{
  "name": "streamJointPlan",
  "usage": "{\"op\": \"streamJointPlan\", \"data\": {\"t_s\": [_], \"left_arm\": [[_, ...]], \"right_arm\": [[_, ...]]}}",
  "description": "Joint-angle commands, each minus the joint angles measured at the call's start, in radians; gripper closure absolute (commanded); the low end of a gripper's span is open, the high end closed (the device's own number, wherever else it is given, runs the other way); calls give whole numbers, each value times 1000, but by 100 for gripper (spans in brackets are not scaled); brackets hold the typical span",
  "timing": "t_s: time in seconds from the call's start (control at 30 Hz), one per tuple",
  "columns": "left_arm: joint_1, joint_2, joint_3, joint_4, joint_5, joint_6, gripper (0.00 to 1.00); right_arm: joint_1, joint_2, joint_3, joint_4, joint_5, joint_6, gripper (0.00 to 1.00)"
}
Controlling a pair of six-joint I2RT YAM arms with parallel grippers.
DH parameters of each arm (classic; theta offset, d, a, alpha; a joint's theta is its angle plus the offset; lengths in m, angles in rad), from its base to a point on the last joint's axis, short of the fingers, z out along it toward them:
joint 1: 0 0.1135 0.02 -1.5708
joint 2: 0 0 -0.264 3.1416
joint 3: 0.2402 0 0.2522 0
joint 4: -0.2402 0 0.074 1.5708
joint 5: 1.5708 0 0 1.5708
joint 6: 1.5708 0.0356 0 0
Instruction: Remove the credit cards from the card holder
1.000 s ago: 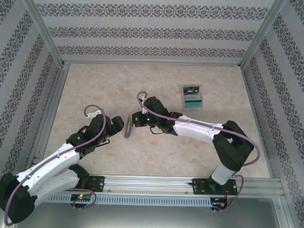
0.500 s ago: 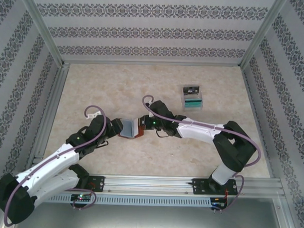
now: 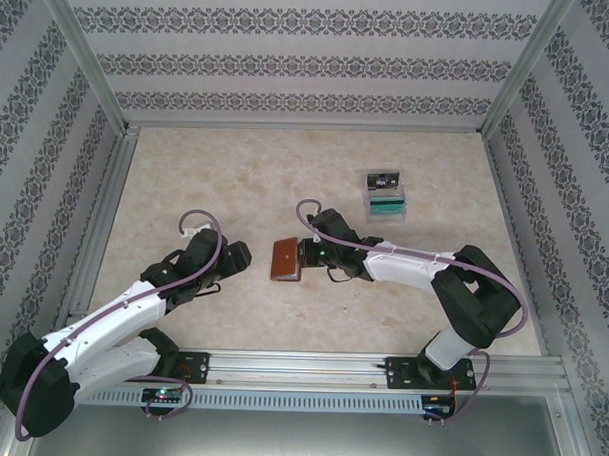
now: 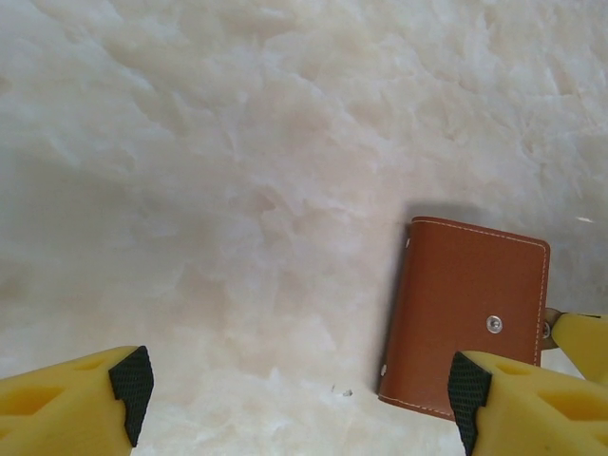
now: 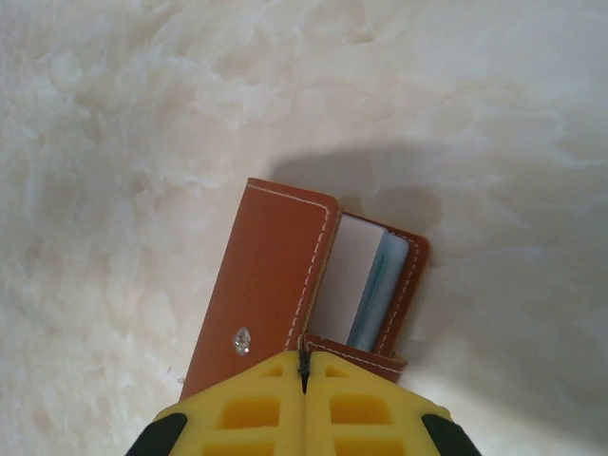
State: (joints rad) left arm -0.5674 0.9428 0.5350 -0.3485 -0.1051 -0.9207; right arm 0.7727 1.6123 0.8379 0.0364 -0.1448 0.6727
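Since a second ago the card holder [image 3: 286, 258] has been lowered from standing on its edge to lying flat on the table [image 3: 206, 175], brown outer face up. The holder has been drawn slightly away from the left fingers. The holder is placed near the table's middle, between the two arms. Its right-hand edge is clamped by the right fingers [image 5: 318, 380], which are pressed tight together on the leather. The left fingers are spread wide with nothing held, and are kept just apart from the holder's left edge; bare marbled table is seen in the gap. Well apart, toward the far right, a small clear box [image 3: 386, 198] with something teal inside is stood; a dark item just behind it cannot be made out.

From the left wrist, the closed outer face and its metal snap [image 4: 492, 324] are shown, with a yellow tip of the right fingers at the holder's far edge. From the right wrist, the inside is revealed: the top flap is shifted aside, and a pale panel and a blue-grey edge are exposed beneath it.
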Motion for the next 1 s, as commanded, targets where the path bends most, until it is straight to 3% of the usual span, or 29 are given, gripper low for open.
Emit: {"op": "streamJointPlan", "data": {"t_s": [0.0, 0.17, 0.37, 0.53, 0.63, 0.97], "left_arm": [[11, -2, 29, 40, 14, 26, 17], [11, -2, 31, 56, 35, 35, 21], [9, 4, 24, 90, 80, 52, 32], [9, 48, 6, 187, 149, 64, 54], [9, 97, 11, 246, 192, 69, 60], [-5, 141, 50, 346, 245, 78, 62]], "right_arm": [[42, -41, 87, -31, 19, -46, 100], [75, -16, 196, -94, 28, -71, 100], [60, 6, 180, -82, 39, -52, 100], [53, -6, 137, -66, 41, -41, 100], [54, -9, 133, -61, 35, -38, 100], [68, -14, 159, -61, 24, -40, 100]]}}
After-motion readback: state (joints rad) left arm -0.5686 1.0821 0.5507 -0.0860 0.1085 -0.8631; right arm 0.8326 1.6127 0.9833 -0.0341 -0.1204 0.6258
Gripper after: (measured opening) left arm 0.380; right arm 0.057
